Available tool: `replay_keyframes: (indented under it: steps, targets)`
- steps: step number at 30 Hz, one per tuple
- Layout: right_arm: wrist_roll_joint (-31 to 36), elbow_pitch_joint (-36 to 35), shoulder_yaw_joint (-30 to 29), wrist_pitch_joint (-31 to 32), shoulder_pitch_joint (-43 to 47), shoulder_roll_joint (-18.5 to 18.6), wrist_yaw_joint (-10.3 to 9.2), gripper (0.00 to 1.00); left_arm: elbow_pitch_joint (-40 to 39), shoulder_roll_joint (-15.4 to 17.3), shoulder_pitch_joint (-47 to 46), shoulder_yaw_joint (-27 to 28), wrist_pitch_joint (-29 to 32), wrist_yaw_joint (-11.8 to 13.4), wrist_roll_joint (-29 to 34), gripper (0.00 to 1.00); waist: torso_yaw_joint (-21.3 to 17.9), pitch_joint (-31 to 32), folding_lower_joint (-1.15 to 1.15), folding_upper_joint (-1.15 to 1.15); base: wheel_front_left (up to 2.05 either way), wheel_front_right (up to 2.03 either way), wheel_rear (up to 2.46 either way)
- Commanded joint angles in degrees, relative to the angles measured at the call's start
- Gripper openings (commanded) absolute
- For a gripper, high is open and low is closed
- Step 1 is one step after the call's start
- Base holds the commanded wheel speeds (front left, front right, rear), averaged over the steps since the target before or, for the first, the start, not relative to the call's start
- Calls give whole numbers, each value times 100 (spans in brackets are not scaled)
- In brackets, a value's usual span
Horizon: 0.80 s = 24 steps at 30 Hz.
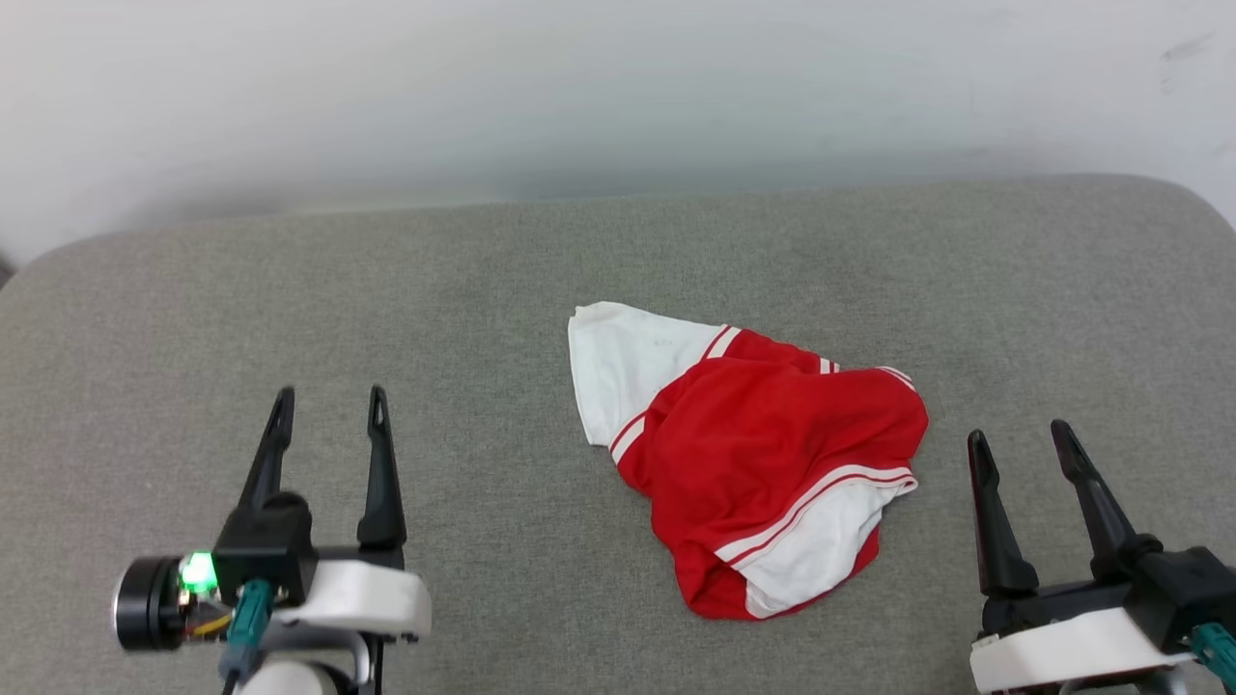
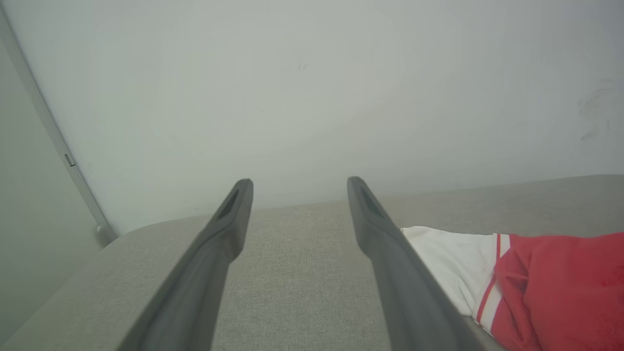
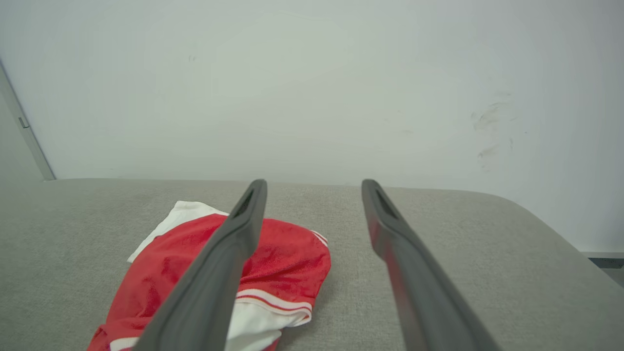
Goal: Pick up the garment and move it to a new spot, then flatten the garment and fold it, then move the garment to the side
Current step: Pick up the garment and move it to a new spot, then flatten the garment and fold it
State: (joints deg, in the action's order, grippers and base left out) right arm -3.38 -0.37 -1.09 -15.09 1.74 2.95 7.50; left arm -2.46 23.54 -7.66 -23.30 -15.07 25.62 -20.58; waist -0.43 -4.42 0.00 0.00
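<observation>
Garment (image 1: 763,463) lies crumpled in a heap on the grey padded surface (image 1: 483,290), a little right of centre in my head view. Its red body is bunched up, with 1 white sleeve spread toward the far left and another white panel with striped trim at the near edge. My left gripper (image 1: 328,396) sits well apart from the heap on its left, its 2 fingers spread wide with nothing between them. My right gripper (image 1: 1022,432) is near the garment's right edge without touching it, and its fingers are parted about as far and hold nothing. Neither set of fingertips touches the padding. A pale wall (image 1: 579,87) rises behind the surface.
</observation>
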Motion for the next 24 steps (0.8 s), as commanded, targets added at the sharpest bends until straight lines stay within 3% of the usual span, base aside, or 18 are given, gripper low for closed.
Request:
replay_keyframes:
  steps: [1,13,24]
  targets:
    - [-63,9,-7,-12,82,-13,-2,100,-35,-51,99,62,-14,-29,44,100,-4,44,0,0,0,0,0]
    - [-320,91,-57,-12,432,-13,-2,100,-126,-879,1288,940,-15,-625,823,100,-50,366,0,0,0,0,0]
    - [-454,54,-17,-12,686,-12,-2,100,2,-1417,1684,1541,-15,-1094,1214,100,-18,467,0,0,0,0,0]
